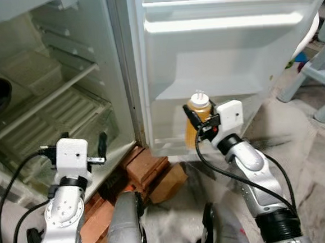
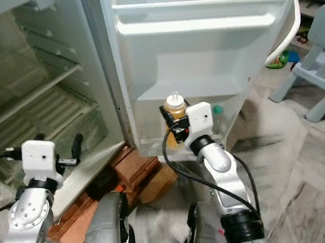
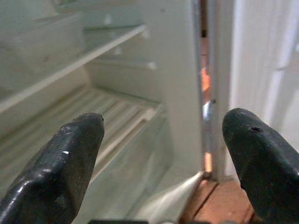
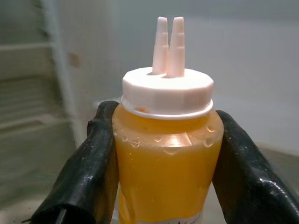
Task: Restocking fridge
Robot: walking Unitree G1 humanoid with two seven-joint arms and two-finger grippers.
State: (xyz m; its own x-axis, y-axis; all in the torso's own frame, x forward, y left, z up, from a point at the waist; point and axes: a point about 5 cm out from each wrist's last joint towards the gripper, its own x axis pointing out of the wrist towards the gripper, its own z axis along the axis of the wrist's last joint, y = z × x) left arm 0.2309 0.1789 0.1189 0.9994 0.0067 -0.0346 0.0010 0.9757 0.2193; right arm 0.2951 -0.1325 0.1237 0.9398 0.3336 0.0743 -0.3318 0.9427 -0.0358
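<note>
Right wrist view: right pincer (image 4: 163, 158) pinches a yellow sauce bottle (image 4: 166, 163) at the fridge door's lower shelf (image 1: 205, 90); left pincer (image 3: 163, 154) spread.

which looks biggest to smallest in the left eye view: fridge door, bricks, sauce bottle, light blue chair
1. fridge door
2. bricks
3. light blue chair, cut off by the frame edge, so its rank against the bricks is unsure
4. sauce bottle, held in the right gripper
</note>
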